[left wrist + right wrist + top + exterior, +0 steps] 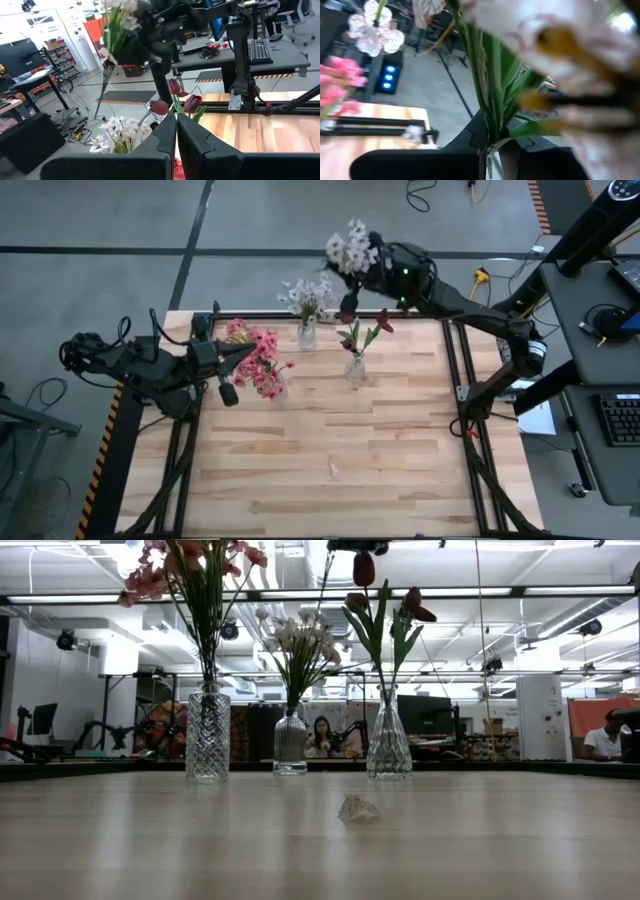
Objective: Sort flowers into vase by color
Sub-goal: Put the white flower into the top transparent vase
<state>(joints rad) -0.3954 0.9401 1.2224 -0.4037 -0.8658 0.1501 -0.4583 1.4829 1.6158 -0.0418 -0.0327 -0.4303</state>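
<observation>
Presently the right gripper (372, 268) is clamped on a white-lilac stem (350, 248) above the table's far edge (420, 317), near the white-flower vase (307, 333). The left gripper (240, 352) sits closed and empty beside the pink flowers (262, 363). Red tulips (358, 332) stand in the right-hand vase (355, 368).

Bright overhead lighting, blurred close blossoms (560, 55)
</observation>
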